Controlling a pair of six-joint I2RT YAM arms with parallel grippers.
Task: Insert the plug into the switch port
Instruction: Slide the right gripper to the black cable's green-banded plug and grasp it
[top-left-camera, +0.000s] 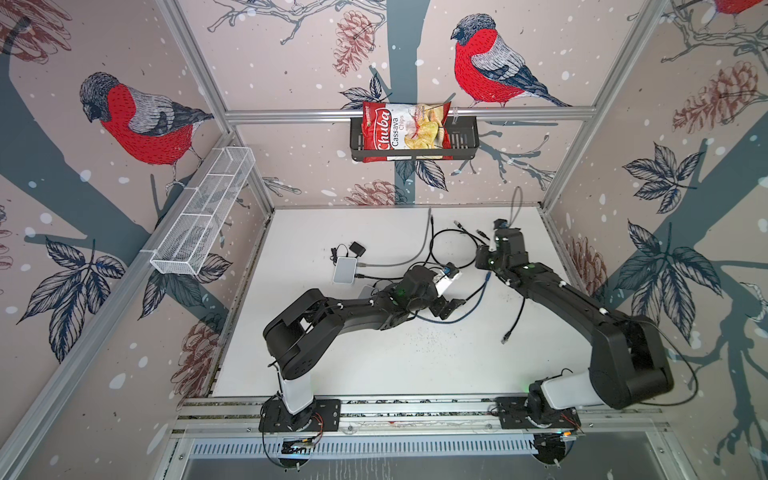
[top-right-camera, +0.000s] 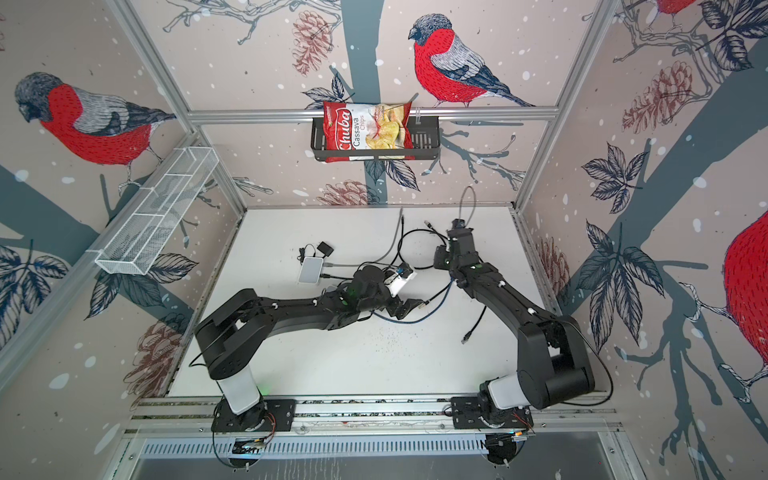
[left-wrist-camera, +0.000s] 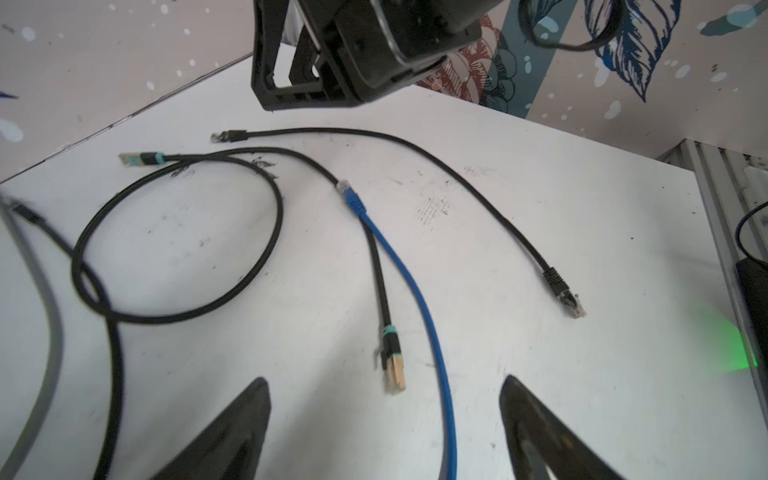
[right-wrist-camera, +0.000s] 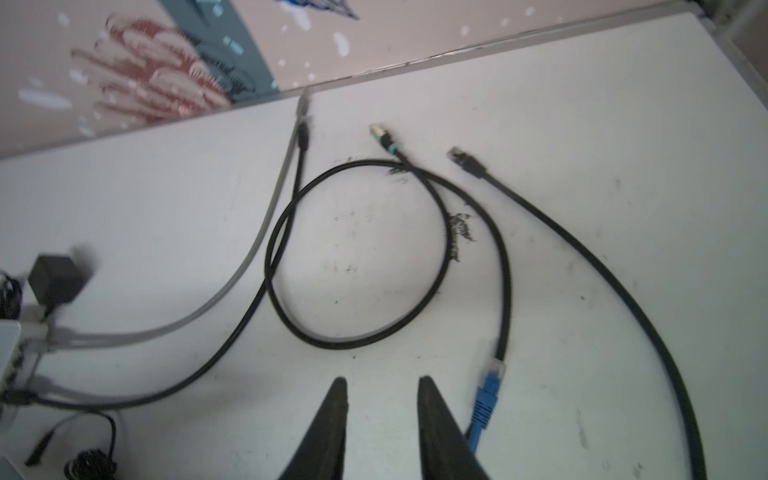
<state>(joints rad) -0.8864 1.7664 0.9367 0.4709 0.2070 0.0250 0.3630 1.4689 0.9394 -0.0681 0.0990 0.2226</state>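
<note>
Left gripper (left-wrist-camera: 384, 380) stands wide open with nothing in its grasp; right gripper (right-wrist-camera: 382, 380) is parted only narrowly, with bare table showing in the gap. Both hang over the white table (top-left-camera: 374, 357). Toward its back left lies the white network switch (top-left-camera: 345, 270), with a grey cable (right-wrist-camera: 249, 259) plugged into its side. A black Ethernet cable (left-wrist-camera: 281, 212) coils in a loop, a blue cable (left-wrist-camera: 424, 307) runs beside it, and a loose black cable (left-wrist-camera: 489, 205) arcs further out. A small black power adapter (top-left-camera: 357, 248) sits just behind the switch. The looped cable's gold-tipped plug (left-wrist-camera: 391, 365), ringed with a teal band, lies on the table between the left fingertips, touching neither, well apart from the switch.
</note>
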